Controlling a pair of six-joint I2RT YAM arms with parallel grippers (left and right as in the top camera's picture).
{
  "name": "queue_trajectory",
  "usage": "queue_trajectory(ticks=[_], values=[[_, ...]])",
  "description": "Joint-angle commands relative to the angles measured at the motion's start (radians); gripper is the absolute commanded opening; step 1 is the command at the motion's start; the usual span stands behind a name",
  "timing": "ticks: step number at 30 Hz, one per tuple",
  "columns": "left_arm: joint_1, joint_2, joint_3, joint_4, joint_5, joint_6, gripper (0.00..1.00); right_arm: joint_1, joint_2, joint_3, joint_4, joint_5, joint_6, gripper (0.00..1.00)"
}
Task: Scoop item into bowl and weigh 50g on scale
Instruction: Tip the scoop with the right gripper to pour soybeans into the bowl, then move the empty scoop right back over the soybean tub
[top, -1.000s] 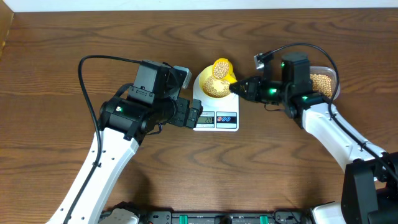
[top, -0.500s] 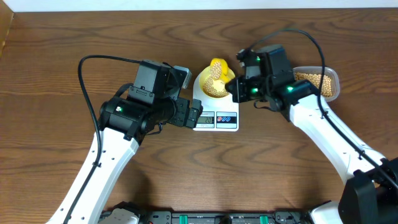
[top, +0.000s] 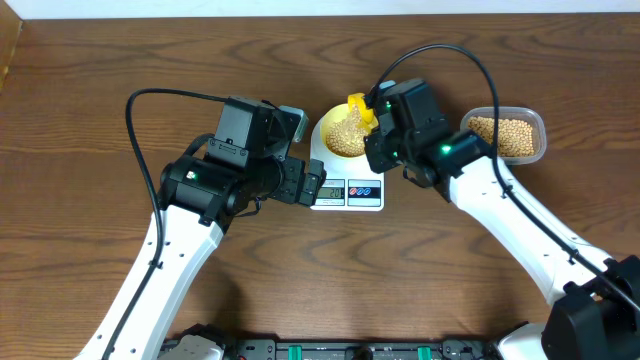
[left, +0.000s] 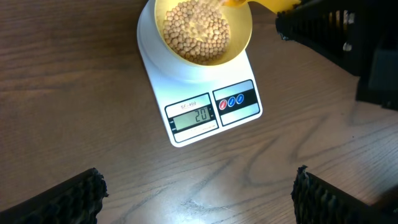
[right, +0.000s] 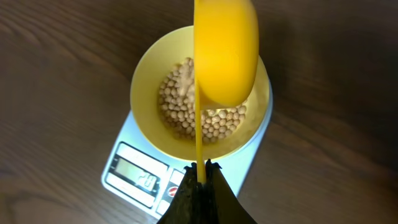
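The pale yellow bowl (right: 144, 121) stands on the white scale (left: 239, 118) and holds a heap of tan beans (left: 196, 31). The scale's display (left: 193, 115) shows 20 in the left wrist view. My right gripper (right: 201, 167) is shut on the thin handle of the bright yellow scoop (right: 227, 56). The scoop is rolled onto its side right above the bowl, and its inside is hidden. My left gripper (left: 199, 186) hovers open over bare wood beside the scale's left edge, with nothing between its fingers.
A clear plastic tub (top: 505, 135) with more beans sits right of the scale, behind the right arm. The left arm's body (top: 245, 165) stands close to the scale's left side. Brown wooden table (top: 100, 80) lies all around.
The right arm rolled the scoop over. The beans that lay in the scoop are now pouring into the bowl. The left arm stayed still.
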Motion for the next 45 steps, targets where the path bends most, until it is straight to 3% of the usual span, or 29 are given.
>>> queue_trajectory(ticks=[1,14,21,25,31,37,41,45], values=[[0.003,-0.009,0.028,-0.002,-0.006,-0.012,0.98,0.035,0.000,0.024,-0.001,0.115,-0.084,0.01],[0.003,-0.009,0.028,-0.002,-0.006,-0.012,0.98,0.151,0.000,0.024,0.000,0.396,-0.209,0.01],[0.003,-0.009,0.028,-0.002,-0.006,-0.012,0.98,0.161,0.000,0.024,0.000,0.352,-0.201,0.01],[0.003,-0.009,0.028,-0.002,-0.006,-0.012,0.98,0.143,-0.002,0.024,0.002,0.240,-0.099,0.01],[0.003,-0.009,0.028,-0.002,-0.006,-0.012,0.98,0.041,-0.024,0.024,-0.005,0.006,0.026,0.01],[0.003,-0.009,0.028,-0.002,-0.006,-0.012,0.98,-0.137,-0.122,0.024,-0.039,-0.220,0.048,0.01],[0.003,-0.009,0.028,-0.002,-0.006,-0.012,0.98,-0.264,-0.203,0.024,-0.122,-0.234,0.047,0.01],[0.003,-0.009,0.028,-0.002,-0.006,-0.012,0.98,-0.401,-0.259,0.024,-0.213,-0.126,0.044,0.01]])
